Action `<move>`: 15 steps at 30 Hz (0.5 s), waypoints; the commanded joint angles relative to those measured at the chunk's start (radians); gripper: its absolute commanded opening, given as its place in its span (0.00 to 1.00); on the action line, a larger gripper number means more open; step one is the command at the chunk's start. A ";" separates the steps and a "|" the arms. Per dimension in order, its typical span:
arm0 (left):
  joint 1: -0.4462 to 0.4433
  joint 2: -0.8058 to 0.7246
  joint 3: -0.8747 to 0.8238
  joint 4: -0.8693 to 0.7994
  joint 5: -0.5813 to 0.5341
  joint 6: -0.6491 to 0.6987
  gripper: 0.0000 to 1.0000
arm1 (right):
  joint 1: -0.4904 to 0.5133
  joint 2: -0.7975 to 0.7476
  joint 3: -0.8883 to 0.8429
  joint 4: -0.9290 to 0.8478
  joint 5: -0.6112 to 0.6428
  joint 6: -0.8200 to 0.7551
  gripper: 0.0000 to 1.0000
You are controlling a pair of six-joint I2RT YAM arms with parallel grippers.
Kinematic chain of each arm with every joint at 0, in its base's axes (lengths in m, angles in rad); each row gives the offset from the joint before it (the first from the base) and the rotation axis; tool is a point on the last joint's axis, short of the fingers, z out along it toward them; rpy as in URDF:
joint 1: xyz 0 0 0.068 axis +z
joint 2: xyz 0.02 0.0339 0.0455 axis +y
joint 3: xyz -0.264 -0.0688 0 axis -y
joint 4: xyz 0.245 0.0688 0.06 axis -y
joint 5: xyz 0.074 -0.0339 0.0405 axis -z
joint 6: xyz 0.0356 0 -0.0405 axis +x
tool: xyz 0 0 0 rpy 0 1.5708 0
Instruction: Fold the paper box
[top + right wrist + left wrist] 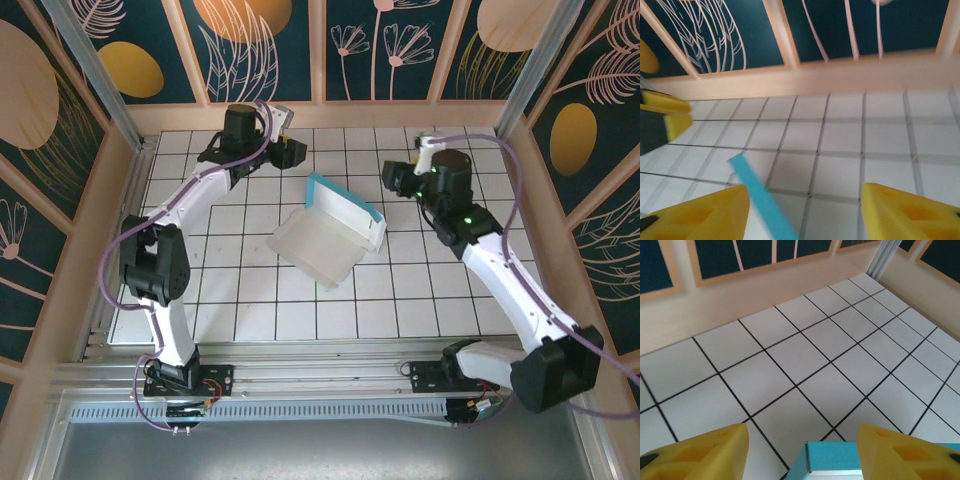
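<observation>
The paper box (322, 240) lies half folded in the middle of the tiled table, pale whitish-grey inside, with a turquoise wall (345, 203) standing along its far side. My left gripper (290, 152) hovers behind the box's far left corner, open. In the left wrist view that turquoise corner (860, 457) shows low between the yellow fingers (705, 450), untouched. My right gripper (393, 178) hangs to the far right of the box, open and holding nothing. A turquoise edge (762, 200) runs beside its left finger (700, 215).
The white tiled table (450, 290) is ringed by a low wooden wall (400, 113) and patterned panels. A metal rail (320, 375) runs along the near edge at the arm bases. The left arm's yellow finger (665, 117) shows at the left of the right wrist view.
</observation>
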 commanded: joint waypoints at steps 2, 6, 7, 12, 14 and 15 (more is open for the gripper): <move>-0.014 0.110 0.107 -0.136 0.053 -0.069 0.57 | -0.014 -0.016 -0.122 -0.050 -0.274 0.454 0.60; -0.025 0.208 0.225 -0.220 0.047 -0.097 0.58 | 0.028 0.007 -0.185 0.067 -0.235 0.676 0.64; -0.026 0.225 0.240 -0.225 0.044 -0.107 0.58 | 0.048 0.029 -0.166 0.031 -0.173 0.717 0.64; -0.027 0.284 0.285 -0.254 0.063 -0.149 0.57 | 0.120 0.142 -0.048 -0.157 0.019 0.778 0.64; -0.026 0.303 0.295 -0.271 0.069 -0.158 0.56 | 0.130 0.170 -0.043 -0.165 0.033 0.803 0.63; -0.026 0.310 0.295 -0.277 0.069 -0.162 0.56 | 0.133 0.180 -0.044 -0.157 0.036 0.808 0.63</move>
